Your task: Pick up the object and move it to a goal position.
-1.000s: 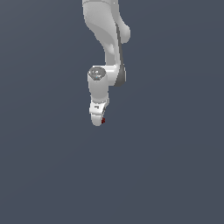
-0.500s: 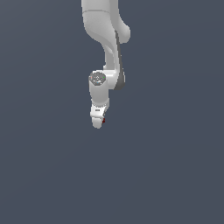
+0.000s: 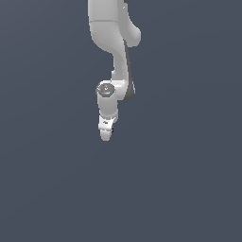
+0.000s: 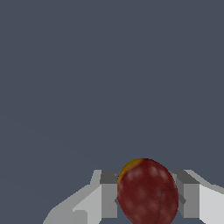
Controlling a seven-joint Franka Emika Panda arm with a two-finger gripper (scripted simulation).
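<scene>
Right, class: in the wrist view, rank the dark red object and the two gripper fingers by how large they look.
1. Dark red object, rounded, largest as seen.
2. The two fingers and look about alike, so no ranking. All are cut off by the picture's edge and close to the camera, so true sizes stay unsure.

I saw glossy white rounded arm (image 3: 109, 33), grey joint cap (image 3: 105, 89), dark seam, white pincer (image 3: 106, 133) with grey pads (image 4: 108, 194).

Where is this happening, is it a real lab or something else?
Most likely a computer simulation, not a real room. The grey background is flat and featureless, with no walls or furniture. The white arm looks smoothly rendered, and its gripper has a dark red rounded object between its open fingers in front of that blank grey.
</scene>
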